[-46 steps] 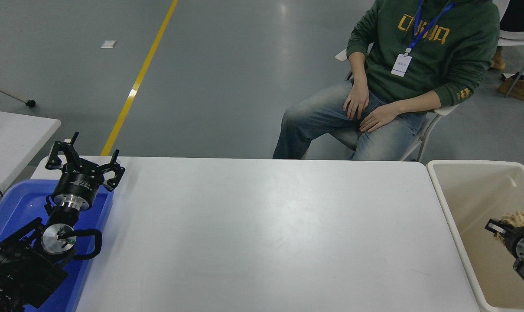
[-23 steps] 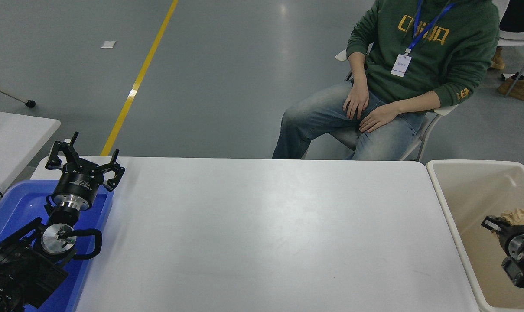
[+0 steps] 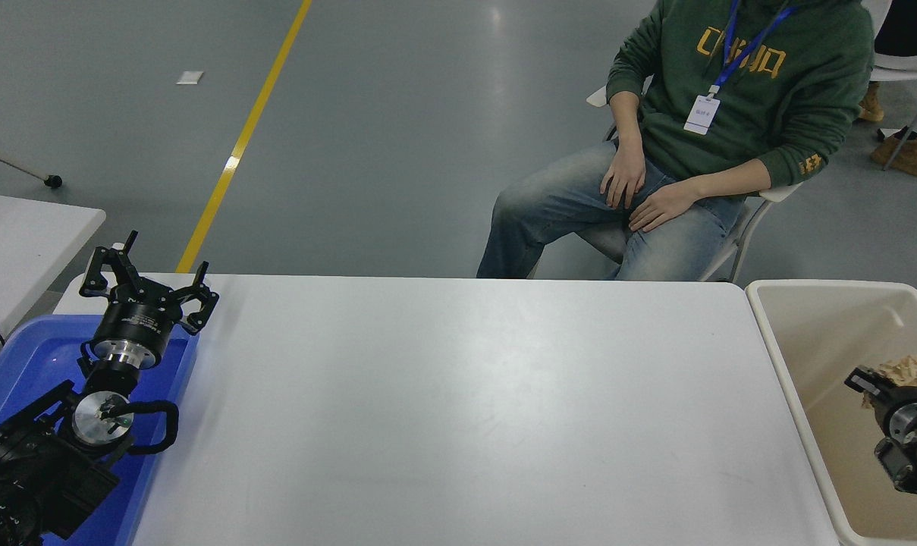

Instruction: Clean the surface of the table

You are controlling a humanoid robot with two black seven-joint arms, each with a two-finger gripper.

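The table surface point(image 3: 458, 409) is a wide white matte top that fills the middle of the view, and nothing lies on it. My right gripper point(image 3: 883, 377) comes in at the right edge and hangs over the inside of the beige bin point(image 3: 822, 318). A tan crumpled wad point(image 3: 913, 369) shows right at its tip, partly hidden by the gripper. I cannot tell whether it is held or lies in the bin. My left gripper point(image 3: 149, 282) is parked open and empty at the lower left, over the blue tray point(image 3: 26, 356).
A person in a green sweatshirt point(image 3: 746, 83) sits on a chair beyond the table's far right edge, hands on the thighs. A smaller white table point(image 3: 18, 235) shows in part at the left. A yellow floor line point(image 3: 238, 144) runs beyond the table.
My right gripper has shifted slightly up and to the left over the bin, and the tan wad has moved with it. The left arm and the person have not moved.
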